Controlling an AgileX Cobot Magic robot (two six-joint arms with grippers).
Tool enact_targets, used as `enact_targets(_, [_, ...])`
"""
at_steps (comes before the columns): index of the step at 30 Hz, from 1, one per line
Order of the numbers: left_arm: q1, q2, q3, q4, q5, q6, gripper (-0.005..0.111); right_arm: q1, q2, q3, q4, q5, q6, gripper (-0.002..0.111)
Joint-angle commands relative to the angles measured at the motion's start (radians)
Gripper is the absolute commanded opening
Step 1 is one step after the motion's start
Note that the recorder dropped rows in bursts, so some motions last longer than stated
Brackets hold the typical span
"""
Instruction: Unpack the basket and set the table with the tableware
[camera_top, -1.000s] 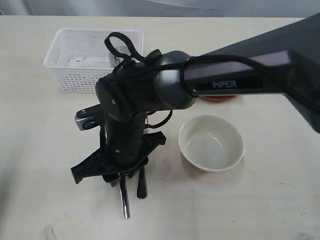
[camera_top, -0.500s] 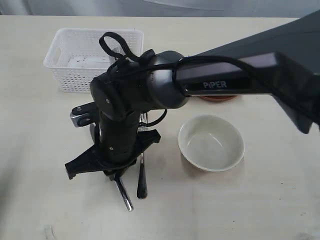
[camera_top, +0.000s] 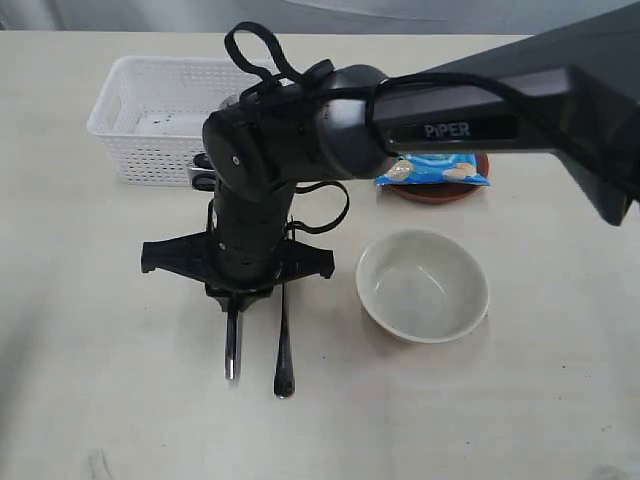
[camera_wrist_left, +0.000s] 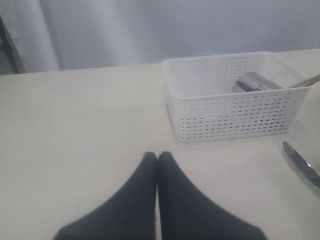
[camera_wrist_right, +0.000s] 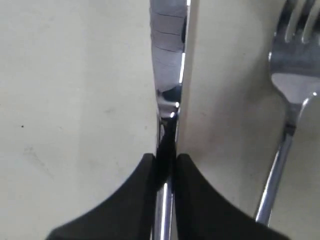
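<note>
Broadly, the pale beige surface (camera_top: 540, 400) is carrying every item in the exterior view. Across it, the dark right arm (camera_top: 450, 130) is reaching in from the right edge, passing the middle and bending down over the left-centre area.

The white perforated basket (camera_top: 150, 150) is standing upright at the far left of the surface, just beyond the arm's wrist. The left wrist view is showing the same basket (camera_wrist_left: 230, 117) with a small steel cup (camera_wrist_left: 255, 81) inside it and the ends of wooden chopsticks (camera_wrist_left: 306, 81) showing beside the cup.

The cream bowl (camera_top: 422, 285) is sitting upright to the right of the arm's wrist. Beyond the bowl, the brown plate (camera_top: 440, 193) is lying partly hidden under the arm, and a blue chip bag (camera_top: 432, 170) is resting on it.

The right claw (camera_top: 235, 300) is pointing straight down, and its fingers are pinching narrowly on the steel knife (camera_top: 232, 350). In the right wrist view the claw (camera_wrist_right: 166, 162) is clamping the knife (camera_wrist_right: 169, 50) near where blade meets handle. Whether the knife is touching the surface cannot be told.

The steel fork (camera_top: 283, 350) is lying just beside the knife, roughly parallel to it and between it and the bowl. Its tines (camera_wrist_right: 295, 75) are pointing the same way as the blade.

The left claw (camera_wrist_left: 157, 157) is hovering over bare surface with its fingers pressed together and gripping nothing, with the basket ahead of it and apart.
</note>
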Motion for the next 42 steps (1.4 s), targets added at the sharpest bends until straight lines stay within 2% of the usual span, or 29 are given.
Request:
enact_targets(1, [0.003,-0.005,0.003,-0.004,-0.007,0.002,0.0,-0.003,-0.026,0.026,0.007,0.008,0.016,-0.001])
enact_targets(18, [0.003,-0.005,0.003,-0.004,-0.007,0.002,0.0,-0.003,-0.089,0.174,-0.04,-0.079,0.071,-0.001])
enact_targets(24, [0.003,-0.005,0.003,-0.004,-0.007,0.002,0.0,-0.003,-0.089,0.174,-0.038,-0.132,0.054,-0.001])
enact_targets(42, [0.003,-0.005,0.003,-0.004,-0.007,0.002,0.0,-0.003,-0.087,0.174,-0.08,-0.11,0.066,-0.001])
